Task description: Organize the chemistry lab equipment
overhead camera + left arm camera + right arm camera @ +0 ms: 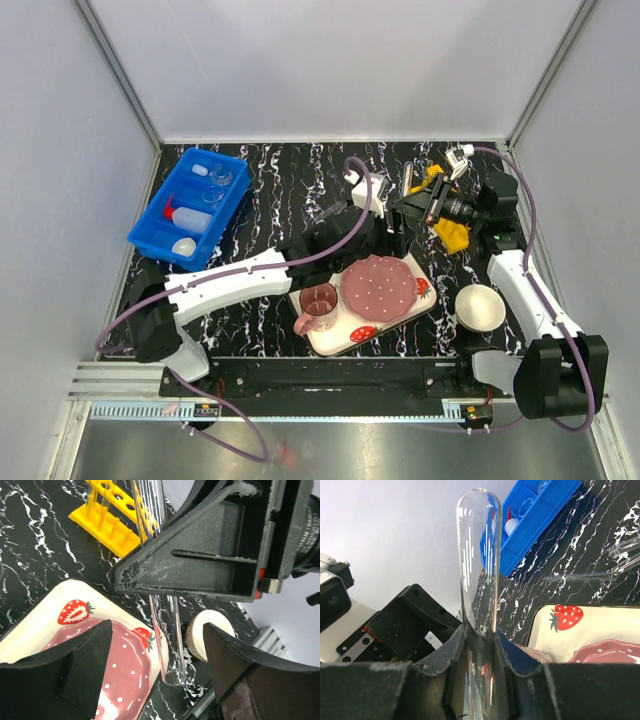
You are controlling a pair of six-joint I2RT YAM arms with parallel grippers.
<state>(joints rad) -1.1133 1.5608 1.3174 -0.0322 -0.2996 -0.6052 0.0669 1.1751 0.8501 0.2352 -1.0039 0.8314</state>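
Observation:
My right gripper (480,645) is shut on a clear glass tube (479,555), its rounded end pointing away from the wrist. In the left wrist view the same tube (167,630) hangs open-end down between my open left gripper's (157,647) jaws and touches neither. Both grippers meet above the tray's far edge, the left gripper (392,232) just below the right gripper (408,205). The yellow holed rack (107,517) stands behind them, partly hidden under the right arm in the top view (452,236). Two more tubes (580,575) lie on the table.
The blue bin (190,205) at the back left holds the white squeeze bottle (188,217), the small dome (184,245) and clear glassware (220,177). The strawberry tray (330,340) with pink plate (380,285) and cup (318,305) sits at the front centre. The white bowl (479,306) stands to its right.

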